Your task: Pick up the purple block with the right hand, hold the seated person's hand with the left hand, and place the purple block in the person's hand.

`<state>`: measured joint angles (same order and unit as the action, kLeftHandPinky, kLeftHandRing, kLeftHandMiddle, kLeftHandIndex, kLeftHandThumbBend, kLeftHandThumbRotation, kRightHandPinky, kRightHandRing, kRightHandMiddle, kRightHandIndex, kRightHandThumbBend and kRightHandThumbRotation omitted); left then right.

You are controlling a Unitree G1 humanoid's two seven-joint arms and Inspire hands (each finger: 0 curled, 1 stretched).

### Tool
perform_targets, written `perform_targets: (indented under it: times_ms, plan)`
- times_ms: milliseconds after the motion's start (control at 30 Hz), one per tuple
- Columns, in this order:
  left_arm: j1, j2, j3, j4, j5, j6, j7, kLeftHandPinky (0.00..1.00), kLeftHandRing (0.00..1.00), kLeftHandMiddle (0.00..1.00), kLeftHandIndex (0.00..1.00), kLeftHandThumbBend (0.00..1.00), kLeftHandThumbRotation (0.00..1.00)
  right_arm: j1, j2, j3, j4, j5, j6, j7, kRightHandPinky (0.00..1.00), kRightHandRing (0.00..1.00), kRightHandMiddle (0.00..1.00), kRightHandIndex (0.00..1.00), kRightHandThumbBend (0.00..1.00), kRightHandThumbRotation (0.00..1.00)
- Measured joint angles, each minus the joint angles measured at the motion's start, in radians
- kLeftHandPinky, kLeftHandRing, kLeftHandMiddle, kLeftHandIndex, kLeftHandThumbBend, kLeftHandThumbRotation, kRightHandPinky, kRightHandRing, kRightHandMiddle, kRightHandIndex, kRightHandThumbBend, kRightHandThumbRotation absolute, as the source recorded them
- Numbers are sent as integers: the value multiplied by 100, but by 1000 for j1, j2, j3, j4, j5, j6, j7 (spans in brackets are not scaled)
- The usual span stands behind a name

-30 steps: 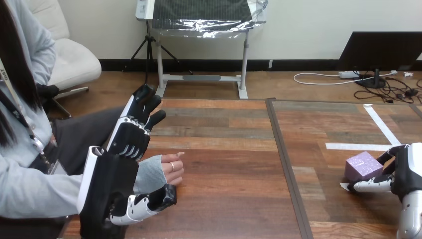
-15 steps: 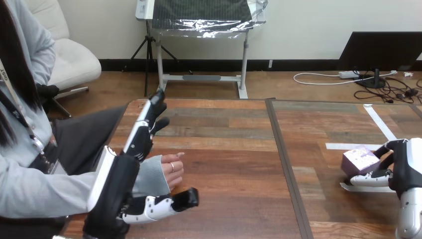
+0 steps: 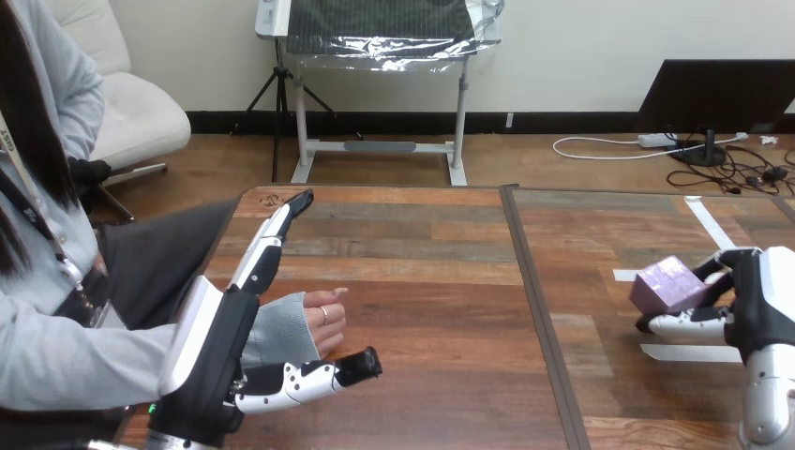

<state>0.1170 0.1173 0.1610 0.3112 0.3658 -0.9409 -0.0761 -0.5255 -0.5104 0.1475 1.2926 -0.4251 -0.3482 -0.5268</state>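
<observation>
At the table's left edge: the person's hand (image 3: 323,322), grey-sleeved, resting on the wooden table (image 3: 431,281) with its fingers loosely curled.

Around it: the left hand (image 3: 217,328), entering over the near-left corner.
- Fingers (image 3: 267,246): straight and close together, pointing toward the far-left corner and running along the far side of the person's hand.
- Thumb (image 3: 319,373): stretched out well above the table on the near side of the person's hand.
- Fit: wide open, the person's hand lying in the gap between fingers and thumb, nothing curled round it. Whether the palm touches the sleeve (image 3: 278,330) cannot be told.

At the table's right edge: the right hand (image 3: 761,305), closed on the purple block (image 3: 664,284).
- Grip: thumb under the block's near side, fingers bent over its far side.
- Block: tilted, apparently clear of the tabletop, well apart from the person's hand.

Below the block, on the table: a strip of white tape (image 3: 689,353); a second strip runs toward the far-right corner.
</observation>
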Motion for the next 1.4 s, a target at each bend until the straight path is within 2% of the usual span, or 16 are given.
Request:
perform_targets:
  times_ms: [333, 733, 1400]
  plan:
    - [1, 37, 6, -29, 118, 76, 103, 92, 96, 94, 95, 100, 50, 0, 12, -1, -29, 11, -41, 1, 8, 12, 20, 25, 45, 1]
    - [1, 79, -3, -64, 227, 180, 184, 91, 97, 95, 95, 100, 47, 1, 46, -4, -72, 30, -83, 1, 8, 12, 19, 23, 45, 0]
    - [-1, 183, -56, -76, 316, 324, 222, 88, 93, 94, 94, 100, 45, 22, 98, -5, -185, 58, -116, 49, 9, 13, 20, 24, 42, 0]
